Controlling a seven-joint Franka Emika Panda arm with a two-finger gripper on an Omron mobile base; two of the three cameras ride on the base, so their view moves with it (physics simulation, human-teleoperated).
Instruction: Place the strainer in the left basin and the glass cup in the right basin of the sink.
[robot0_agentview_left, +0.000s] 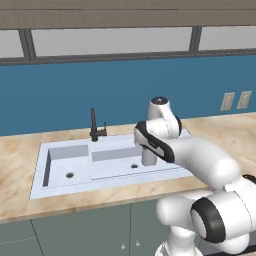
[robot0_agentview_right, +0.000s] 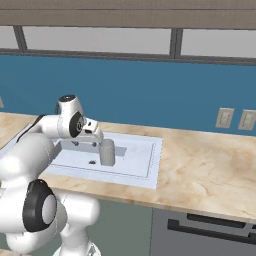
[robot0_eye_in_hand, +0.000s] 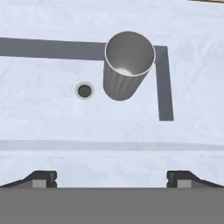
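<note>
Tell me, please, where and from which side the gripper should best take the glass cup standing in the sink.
Grip the glass cup across its upper wall, just under the rim, coming from above. It stands upright in the right basin, open mouth up, has no handle, and looks narrower than the open gripper.

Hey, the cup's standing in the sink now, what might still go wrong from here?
1. The open gripper hangs off to the front side of the upright glass cup in the right basin; a sideways move while pulling away might clip its rim and tip it.
2. The cup stands near the drain, so a knock may roll it there.
3. The left basin holds no strainer, so that half looks undone.
</note>
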